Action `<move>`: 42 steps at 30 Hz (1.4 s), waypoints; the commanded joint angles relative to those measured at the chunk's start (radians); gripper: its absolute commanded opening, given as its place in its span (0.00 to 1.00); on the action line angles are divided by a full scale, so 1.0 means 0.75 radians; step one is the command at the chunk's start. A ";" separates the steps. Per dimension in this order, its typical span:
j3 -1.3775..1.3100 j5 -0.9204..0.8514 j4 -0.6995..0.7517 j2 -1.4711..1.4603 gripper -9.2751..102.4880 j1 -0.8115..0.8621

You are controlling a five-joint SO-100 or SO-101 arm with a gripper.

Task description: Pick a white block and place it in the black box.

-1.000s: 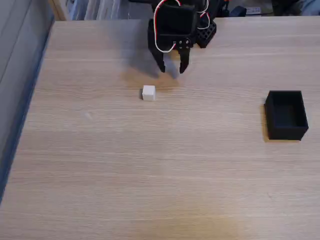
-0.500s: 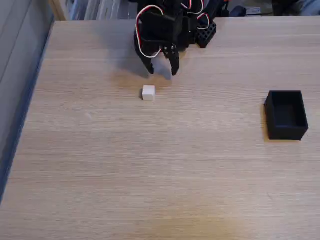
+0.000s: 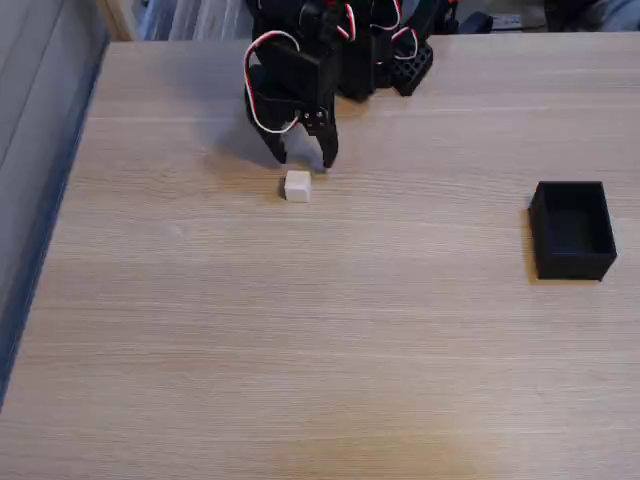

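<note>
Hovering at upper centre of the fixed view: gripper [image 3: 304,160], fingers apart, just above white block [image 3: 297,186]; black box [image 3: 572,229] sitting at right edge.

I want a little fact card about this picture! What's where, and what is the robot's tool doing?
table: light wood
white block: on the table, untouched
tool: open, hanging just behind the white block in the fixed view, holding nothing
black box: at the right side of the table, no lid, nothing visible inside
block in box: not yet
</note>
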 commanded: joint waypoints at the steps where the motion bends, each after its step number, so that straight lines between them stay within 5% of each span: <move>1: -0.067 -0.010 -0.020 -0.049 0.31 0.006; 27: -0.254 0.084 -0.078 -0.301 0.30 -0.061; 30: -0.256 0.057 -0.072 -0.305 0.23 -0.059; 32: -0.252 0.053 -0.067 -0.303 0.09 -0.057; 42: -0.235 0.045 0.035 -0.094 0.08 -0.147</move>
